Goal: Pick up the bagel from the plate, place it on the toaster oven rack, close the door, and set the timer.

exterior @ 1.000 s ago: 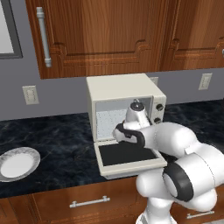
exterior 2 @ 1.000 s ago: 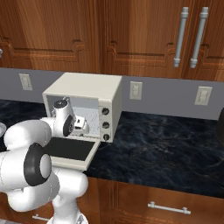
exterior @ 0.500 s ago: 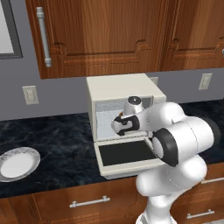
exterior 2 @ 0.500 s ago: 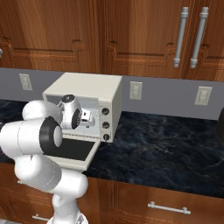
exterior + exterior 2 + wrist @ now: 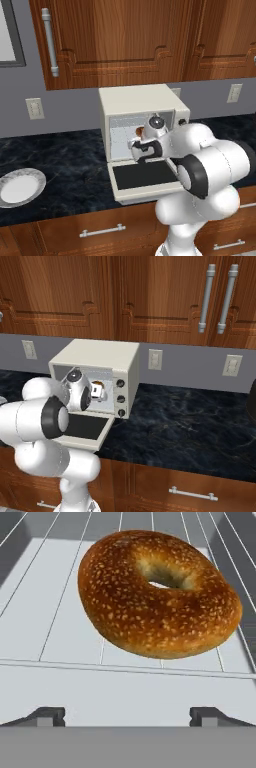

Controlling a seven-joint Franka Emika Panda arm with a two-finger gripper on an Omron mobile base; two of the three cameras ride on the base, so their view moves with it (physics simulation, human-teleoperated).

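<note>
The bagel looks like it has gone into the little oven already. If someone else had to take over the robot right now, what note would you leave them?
Gripper: open, holding nothing, at the mouth of the toaster oven.
Bagel: inside the oven on the toaster oven rack, just ahead of the fingertips, which stand apart from it.
Plate: bare, on the counter far to the left of the oven.
Door: dropped flat open in front of the oven.
Done: bagel taken off the plate and set on the rack.
Left: pull the hand back out, close the door, then set the timer with one of the knobs on the oven's right front.

Seeded bagel (image 5: 157, 597) tilted over toaster oven rack (image 5: 60, 627)
</note>
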